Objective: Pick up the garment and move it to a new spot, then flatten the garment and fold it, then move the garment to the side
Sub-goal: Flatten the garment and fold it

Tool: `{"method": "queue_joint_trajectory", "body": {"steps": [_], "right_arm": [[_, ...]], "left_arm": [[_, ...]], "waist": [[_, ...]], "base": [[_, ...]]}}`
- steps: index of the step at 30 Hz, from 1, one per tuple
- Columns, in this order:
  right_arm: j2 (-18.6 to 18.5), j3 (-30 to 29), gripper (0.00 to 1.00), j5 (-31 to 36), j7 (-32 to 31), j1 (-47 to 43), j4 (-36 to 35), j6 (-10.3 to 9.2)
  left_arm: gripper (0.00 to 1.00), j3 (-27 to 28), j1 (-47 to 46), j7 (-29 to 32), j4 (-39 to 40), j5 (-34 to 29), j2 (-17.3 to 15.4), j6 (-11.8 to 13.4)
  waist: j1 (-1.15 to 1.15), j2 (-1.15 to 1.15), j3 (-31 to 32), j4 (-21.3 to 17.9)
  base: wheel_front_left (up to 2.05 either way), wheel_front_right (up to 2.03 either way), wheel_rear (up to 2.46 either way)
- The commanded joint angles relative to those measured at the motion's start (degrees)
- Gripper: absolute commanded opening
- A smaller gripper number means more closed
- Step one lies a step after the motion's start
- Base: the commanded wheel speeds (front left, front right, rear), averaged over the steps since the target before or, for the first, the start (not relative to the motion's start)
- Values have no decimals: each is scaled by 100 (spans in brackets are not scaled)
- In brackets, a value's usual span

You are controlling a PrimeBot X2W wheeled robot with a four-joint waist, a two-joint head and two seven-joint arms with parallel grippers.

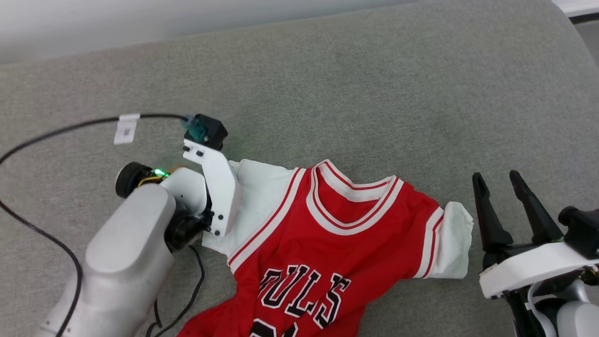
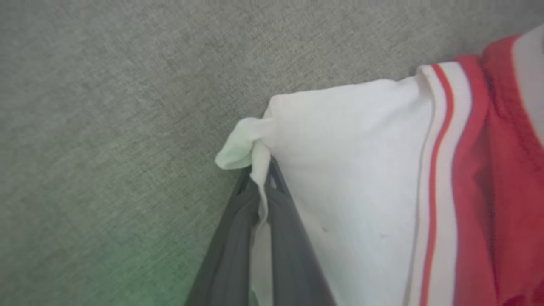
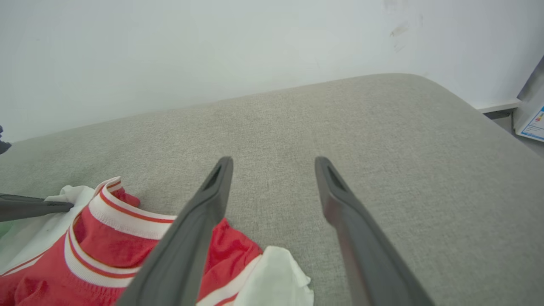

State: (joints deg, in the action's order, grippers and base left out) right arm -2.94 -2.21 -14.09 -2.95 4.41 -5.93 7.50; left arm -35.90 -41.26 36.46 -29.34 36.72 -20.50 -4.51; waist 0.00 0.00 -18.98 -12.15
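I see the garment [image 1: 337, 243] lying front-up on the grey cushion [image 1: 355, 93], its lower part running off the bottom edge of the head view. My left gripper [image 2: 257, 180] has its jaws pinching a corner of one white sleeve. My right gripper [image 1: 498, 180] sits just beside the other sleeve, jaws spread.

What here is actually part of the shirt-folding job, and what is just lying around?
Part of the job: the red garment, the left gripper shut on its white sleeve, the open right gripper beside it.
Just there: the grey cushion, the black cable with its white tag.
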Motion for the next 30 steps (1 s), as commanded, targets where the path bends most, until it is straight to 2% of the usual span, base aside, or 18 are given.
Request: {"method": "queue_joint_trajectory", "body": {"steps": [1, 4, 9, 13, 16, 19, 24, 30], "right_arm": [[11, -59, 100, -101, -97, -47, 48, -2], [11, -292, 100, -270, -530, -126, 208, -2], [-160, -838, 100, -573, -1839, -257, 491, -2], [-400, -1079, 100, -829, -3270, -352, 590, -2], [-500, -1157, 100, -1051, -4071, -263, 445, -2], [-542, -1103, 100, -1089, -4444, -135, 269, -2], [-571, -949, 100, -1056, -4660, 45, 314, -2], [-458, -691, 100, -1110, -5134, 11, 1134, -2]], "left_arm": [[0, -85, 443, -99, -169, -82, 59, 110], [0, 139, 481, -719, 56, -117, 54, 312], [0, 365, 683, -1361, 648, -95, 28, 503], [0, 420, 881, -1430, 1220, -38, -62, 578], [0, 429, 964, -1403, 1644, -61, -129, 662], [0, 421, 1008, -1363, 1986, -86, -178, 719], [0, 423, 1037, -1353, 2283, -119, -210, 795], [0, 396, 1061, -1386, 2454, -115, -211, 823]], "waist": [[0, 0, 97, 86], [0, 0, 241, 212], [0, 0, 441, 447], [0, 0, 450, 644], [0, 0, 350, 776], [0, 0, 224, 899], [0, 0, 52, 1003], [0, 0, -35, 1120]], "base": [[0, 0, 0], [0, 0, 0], [0, 0, 0], [0, 0, 0], [0, 0, 0], [0, 0, 0], [0, 0, 0], [0, 0, 0]]}}
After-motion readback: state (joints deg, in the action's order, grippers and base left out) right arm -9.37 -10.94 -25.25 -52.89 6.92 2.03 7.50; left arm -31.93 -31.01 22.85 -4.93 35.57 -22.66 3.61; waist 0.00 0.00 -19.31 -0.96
